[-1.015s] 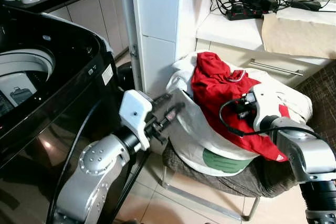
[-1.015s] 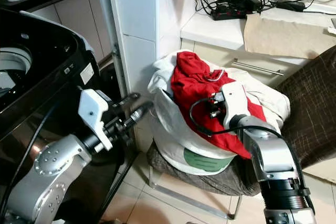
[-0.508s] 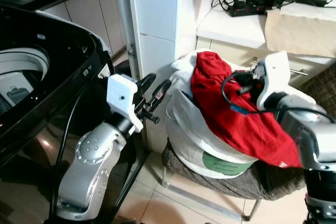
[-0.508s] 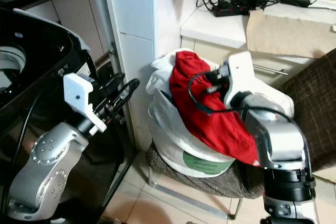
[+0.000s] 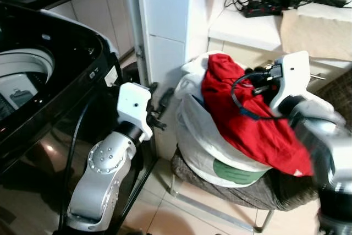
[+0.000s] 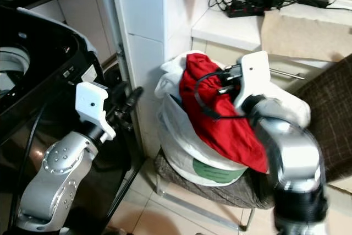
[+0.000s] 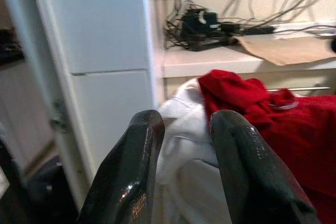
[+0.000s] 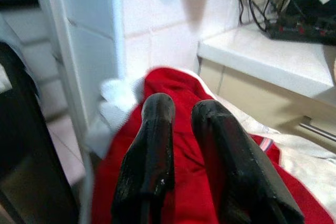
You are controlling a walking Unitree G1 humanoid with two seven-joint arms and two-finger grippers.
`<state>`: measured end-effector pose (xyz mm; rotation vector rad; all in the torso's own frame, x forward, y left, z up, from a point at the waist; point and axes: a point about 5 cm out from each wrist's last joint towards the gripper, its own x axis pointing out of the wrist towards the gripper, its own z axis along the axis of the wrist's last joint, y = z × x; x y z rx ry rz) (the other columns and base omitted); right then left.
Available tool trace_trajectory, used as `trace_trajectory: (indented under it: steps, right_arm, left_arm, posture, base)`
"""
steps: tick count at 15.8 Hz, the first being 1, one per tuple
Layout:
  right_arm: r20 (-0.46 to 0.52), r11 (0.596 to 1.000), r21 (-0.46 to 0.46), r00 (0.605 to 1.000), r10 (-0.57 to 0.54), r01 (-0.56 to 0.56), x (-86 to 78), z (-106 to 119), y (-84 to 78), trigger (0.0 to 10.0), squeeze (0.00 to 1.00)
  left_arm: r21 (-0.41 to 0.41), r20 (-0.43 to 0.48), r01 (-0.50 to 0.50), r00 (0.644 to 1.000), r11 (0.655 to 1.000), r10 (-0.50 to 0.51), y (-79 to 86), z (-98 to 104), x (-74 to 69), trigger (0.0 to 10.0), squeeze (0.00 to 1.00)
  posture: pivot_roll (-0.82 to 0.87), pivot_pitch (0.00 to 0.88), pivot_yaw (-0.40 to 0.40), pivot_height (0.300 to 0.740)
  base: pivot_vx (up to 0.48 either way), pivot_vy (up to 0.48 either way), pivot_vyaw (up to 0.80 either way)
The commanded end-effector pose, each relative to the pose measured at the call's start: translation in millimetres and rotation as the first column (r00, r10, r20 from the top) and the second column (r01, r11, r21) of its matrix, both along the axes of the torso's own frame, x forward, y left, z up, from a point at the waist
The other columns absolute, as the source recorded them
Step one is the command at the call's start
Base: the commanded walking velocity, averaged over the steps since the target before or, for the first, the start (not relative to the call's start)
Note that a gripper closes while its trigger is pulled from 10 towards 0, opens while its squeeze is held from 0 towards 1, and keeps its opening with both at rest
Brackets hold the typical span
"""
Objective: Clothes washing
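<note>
Handling: red shirt [image 5: 250,119] centre-right looks soft, light; pinch bunched top fold.
Right gripper [image 8: 181,129]: jaws narrow, empty.
Left gripper [image 7: 181,145]: jaws narrow, empty.

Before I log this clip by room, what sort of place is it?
Probably a home laundry corner beside a kitchen: a top-loading washing machine, a white bag of clothes on a chair with a red garment on top, and tiled cabinets.

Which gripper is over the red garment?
The right gripper: its fingers point about level over the red garment heaped in the white bag. The left gripper hangs by the washer, short of the bag.
</note>
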<state>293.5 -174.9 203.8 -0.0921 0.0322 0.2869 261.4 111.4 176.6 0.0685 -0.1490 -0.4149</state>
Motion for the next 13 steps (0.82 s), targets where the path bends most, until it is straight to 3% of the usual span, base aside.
trace_trajectory:
  steps: [1, 3, 5, 6, 13]
  right_arm:
    - [0.002, 1.0, -0.016, 1.0, 0.018, -0.018, -6.8, -7, 8.2, 10.0, 0.0]
    - [-0.015, 0.999, -0.04, 0.999, 0.032, -0.033, -11.6, -16, 14.7, 10.0, 0.0]
    - [-0.014, 1.0, 0.005, 1.0, 0.0, 0.0, -13.3, -17, 13.6, 10.0, 0.0]
    - [-0.01, 0.999, 0.038, 1.0, -0.021, 0.021, -13.8, -16, 11.8, 10.0, 0.0]
    - [-0.006, 0.999, 0.013, 0.999, -0.053, 0.053, -14.5, -16, 7.8, 10.0, 0.0]
  left_arm:
    - [0.001, 0.005, -0.031, 1.0, 1.0, 0.031, 4.8, 0, 2.6, 10.0, 0.0]
    - [-0.018, 0.008, -0.032, 0.999, 0.999, 0.032, 6.7, 2, 2.7, 10.0, 0.0]
    - [-0.022, 0.008, -0.04, 0.999, 0.999, 0.04, 6.1, 3, 2.6, 10.0, 0.0]
    - [-0.022, 0.007, -0.04, 0.999, 0.999, 0.04, 5.6, 3, 2.3, 10.0, 0.0]
    - [-0.028, -0.005, -0.027, 1.0, 0.999, 0.027, 4.6, 1, 0.8, 10.0, 0.0]
  posture:
    - [-0.03, 0.0, 0.005, 0.74]
    - [-0.03, 0.0, 0.007, 0.74]
    - [-0.03, 0.002, 0.01, 0.74]
    - [-0.04, 0.005, 0.012, 0.74]
    - [-0.04, 0.014, 0.012, 0.74]
  base:
    - [0.0, 0.0, 0.0]
    - [0.148, 0.0, 0.34]
    - [0.369, 0.0, 0.68]
    - [0.371, 0.0, 0.0]
    - [0.371, 0.0, 0.0]
